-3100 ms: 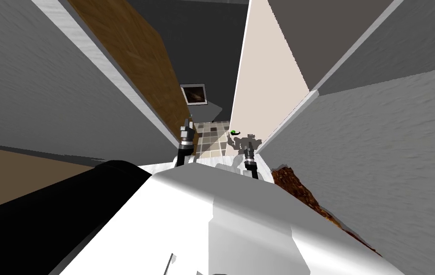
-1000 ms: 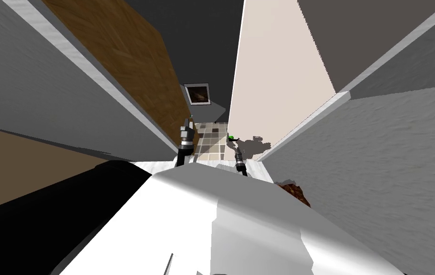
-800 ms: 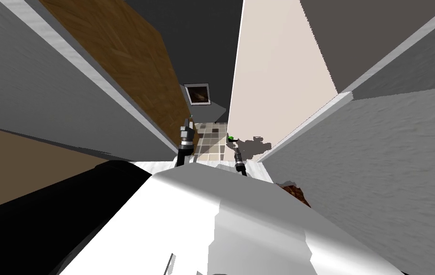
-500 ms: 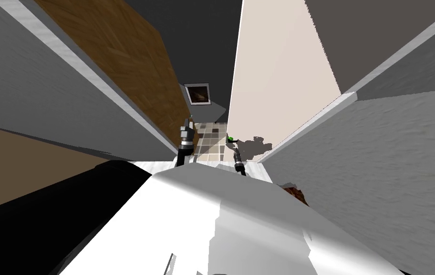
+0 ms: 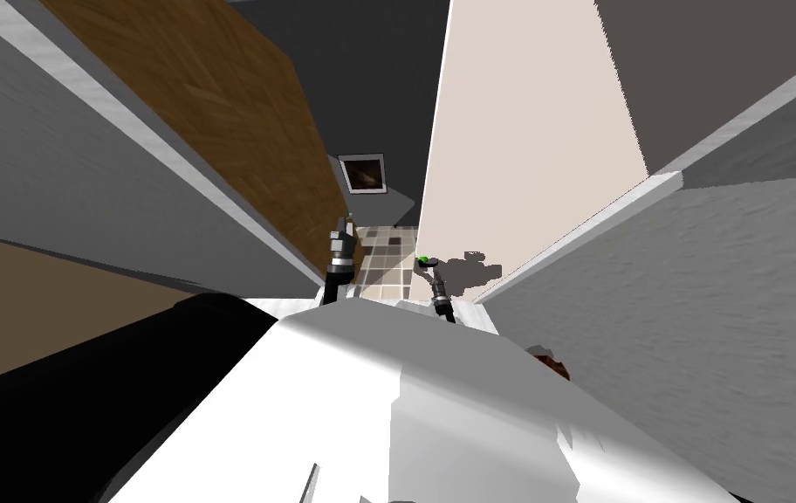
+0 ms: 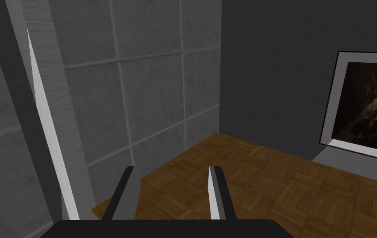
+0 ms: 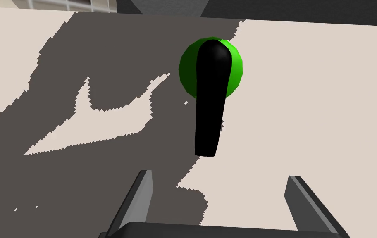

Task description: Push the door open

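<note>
The cream door stands ajar on the right of the opening, and its face fills the right wrist view. It carries a black lever handle on a round green base, seen small in the head view. My right gripper is open and faces the door, with the lever's free end just ahead of its fingers and not touching them. In the head view that gripper sits right below the handle. My left gripper is raised at the opening's left side, open and holding nothing.
White door jambs run along the left and the right, with grey walls outside them. A brown wood panel lines the left of the passage. Beyond lie a tiled floor and a framed picture on a dark wall.
The whole head view has shifted: I have moved forward and the cream door's face now shows wider. My right gripper has drawn closer under the handle. The left arm has kept its place.
</note>
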`<state>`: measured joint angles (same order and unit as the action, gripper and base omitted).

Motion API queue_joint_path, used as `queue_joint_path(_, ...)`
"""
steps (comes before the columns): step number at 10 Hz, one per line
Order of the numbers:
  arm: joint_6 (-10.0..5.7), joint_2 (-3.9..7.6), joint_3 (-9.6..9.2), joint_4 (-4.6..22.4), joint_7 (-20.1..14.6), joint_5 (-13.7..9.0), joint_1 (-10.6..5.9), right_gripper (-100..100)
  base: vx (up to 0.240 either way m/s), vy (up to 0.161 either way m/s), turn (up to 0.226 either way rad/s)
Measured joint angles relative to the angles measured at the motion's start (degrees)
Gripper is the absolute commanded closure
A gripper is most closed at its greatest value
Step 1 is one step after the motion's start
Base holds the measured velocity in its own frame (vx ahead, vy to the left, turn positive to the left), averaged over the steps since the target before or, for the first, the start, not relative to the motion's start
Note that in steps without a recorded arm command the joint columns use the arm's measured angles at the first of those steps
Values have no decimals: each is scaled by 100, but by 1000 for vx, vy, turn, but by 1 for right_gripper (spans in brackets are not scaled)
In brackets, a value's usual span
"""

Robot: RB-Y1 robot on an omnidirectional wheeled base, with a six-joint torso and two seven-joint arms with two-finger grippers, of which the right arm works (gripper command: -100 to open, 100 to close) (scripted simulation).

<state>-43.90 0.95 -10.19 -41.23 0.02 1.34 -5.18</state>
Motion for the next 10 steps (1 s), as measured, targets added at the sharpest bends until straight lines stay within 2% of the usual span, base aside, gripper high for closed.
queue_joint_path(1, 8, 26, 11, 12, -4, -6, -10, -100, 180, 35, 11)
queue_joint_path(3, -7, 7, 32, 47, -4, -15, -32, -100, 176, 28, 22)
queue_joint_path(4, -8, -40, 45, 60, 0, -21, -44, -100, 174, 43, 19)
queue_joint_path(5, 0, -134, 58, 56, 13, -25, -45, -100, 80, 17, 4)
queue_joint_path(6, 2, -146, 58, 53, 16, -25, -48, 100, -12, -2, -4)
queue_joint_path(10, 5, -137, 62, 42, 10, -28, -75, 100, -10, -3, 5)
